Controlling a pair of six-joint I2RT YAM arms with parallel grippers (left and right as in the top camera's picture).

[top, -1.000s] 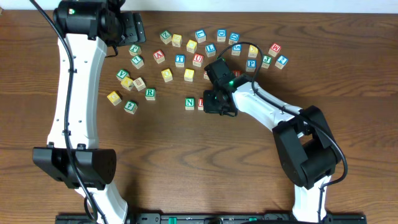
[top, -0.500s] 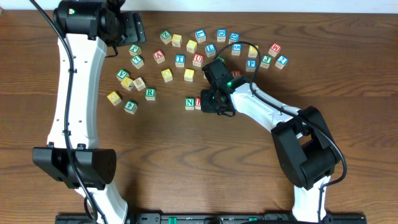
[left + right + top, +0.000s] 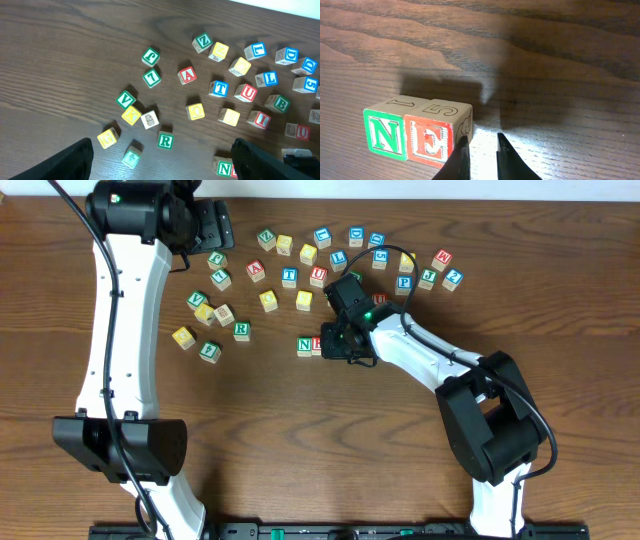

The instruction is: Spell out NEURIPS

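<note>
Your right arm (image 3: 425,352) reaches in from the lower right, its white links angled across the table (image 3: 560,60) and its wrist tipped down. The right claw (image 3: 481,141) is all but closed, with a thin slit between its dark tapered fingers (image 3: 504,155), and it grips nothing. Its left finger stands just beside the E cube (image 3: 431,140). That red-lettered cube sits flush against the green N cube (image 3: 385,134); both are pale wood, square-edged, with numerals on top. The tabletop is dark brown with bold wavy grain. Your left arm (image 3: 125,310) stretches to the far edge, the left claw (image 3: 162,147) spread wide and empty above scattered cubes, the green R cube (image 3: 241,330) among them.
</note>
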